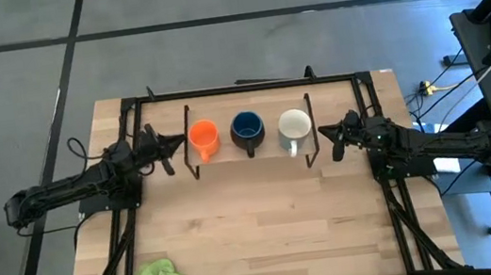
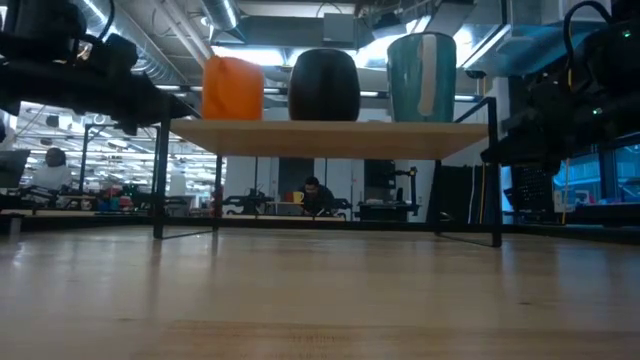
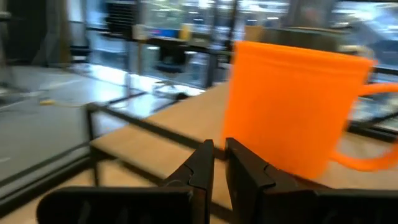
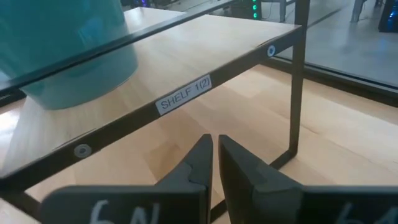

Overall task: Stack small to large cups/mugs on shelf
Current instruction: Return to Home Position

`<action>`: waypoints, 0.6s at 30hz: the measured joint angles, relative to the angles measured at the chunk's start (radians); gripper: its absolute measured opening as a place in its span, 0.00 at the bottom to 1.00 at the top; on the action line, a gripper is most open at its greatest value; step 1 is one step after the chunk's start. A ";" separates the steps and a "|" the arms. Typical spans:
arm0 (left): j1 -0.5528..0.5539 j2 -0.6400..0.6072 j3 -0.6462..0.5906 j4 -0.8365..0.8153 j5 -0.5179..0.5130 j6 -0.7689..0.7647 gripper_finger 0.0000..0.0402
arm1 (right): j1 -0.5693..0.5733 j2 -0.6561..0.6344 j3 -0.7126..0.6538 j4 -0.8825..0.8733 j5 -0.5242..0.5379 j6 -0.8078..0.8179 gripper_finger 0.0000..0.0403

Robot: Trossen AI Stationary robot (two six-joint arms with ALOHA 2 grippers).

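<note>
Three mugs (image 1: pixel 247 128) line the shelf (image 1: pixel 270 146); each wrist view crops one.

White sticker (image 4: pixel 185 94) reading "SHELF 1(2)", black print, stuck on the black metal edge rail of the shelf (image 4: pixel 205 50), mid-frame in right wrist view. White scrawl on right gripper (image 4: pixel 215 140) housing, cut off by frame edge, maybe "6N", not fully legible.

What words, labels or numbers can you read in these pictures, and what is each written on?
"SHELF 1(2)": white label on the shelf, on its black rail.
"6N", cut off below: white marks on the body of the right end effector.
Nothing else is readable.
</note>
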 joint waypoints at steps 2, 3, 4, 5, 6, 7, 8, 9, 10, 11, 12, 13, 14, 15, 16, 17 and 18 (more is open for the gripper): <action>0.001 0.000 -0.001 -0.005 -0.067 0.001 0.08 | 0.000 0.000 0.000 0.000 0.000 0.000 0.07; 0.001 0.001 -0.003 -0.021 -0.090 0.005 0.08 | 0.000 0.000 0.000 0.000 0.000 0.000 0.07; 0.002 0.005 -0.008 -0.052 -0.097 0.007 0.08 | 0.000 0.000 0.000 0.000 0.000 0.000 0.07; 0.002 0.011 -0.007 -0.090 -0.096 0.007 0.08 | 0.000 0.000 0.000 0.000 0.000 -0.001 0.07; 0.002 0.007 -0.007 -0.071 -0.093 0.007 0.08 | 0.000 0.000 0.000 0.000 0.000 0.000 0.07; 0.002 0.003 -0.007 -0.051 -0.093 0.007 0.08 | 0.000 0.000 0.000 0.000 0.001 -0.001 0.07; 0.002 0.003 -0.006 -0.056 -0.090 0.007 0.08 | 0.000 0.000 0.000 0.000 0.001 -0.002 0.07; 0.002 0.006 -0.007 -0.086 -0.089 0.007 0.08 | 0.000 0.000 0.000 0.000 0.001 -0.005 0.07; 0.002 0.008 -0.007 -0.096 -0.089 0.007 0.08 | 0.000 0.000 0.000 0.000 0.001 -0.010 0.07; 0.002 0.007 -0.007 -0.096 -0.088 0.007 0.08 | 0.000 0.000 0.000 0.000 0.001 -0.015 0.07; 0.001 0.010 -0.007 -0.097 -0.085 0.007 0.08 | 0.000 0.000 0.000 0.000 0.001 -0.020 0.07; 0.001 0.013 -0.007 -0.101 -0.079 0.007 0.08 | 0.000 0.000 0.000 0.000 0.001 -0.027 0.07; 0.001 0.016 -0.007 -0.118 -0.066 0.006 0.08 | 0.000 0.000 0.000 0.000 0.001 -0.028 0.07; 0.001 0.017 -0.006 -0.122 -0.043 0.006 0.08 | 0.000 0.000 0.000 0.000 0.002 -0.029 0.07; 0.001 0.017 -0.006 -0.121 -0.012 0.007 0.08 | 0.000 0.003 0.000 0.000 0.007 -0.028 0.07; 0.002 0.017 -0.006 -0.125 0.016 0.007 0.08 | 0.000 0.007 0.000 0.001 0.017 -0.028 0.07; 0.002 0.015 -0.006 -0.132 0.050 0.007 0.08 | 0.000 0.011 0.000 0.002 0.026 -0.027 0.07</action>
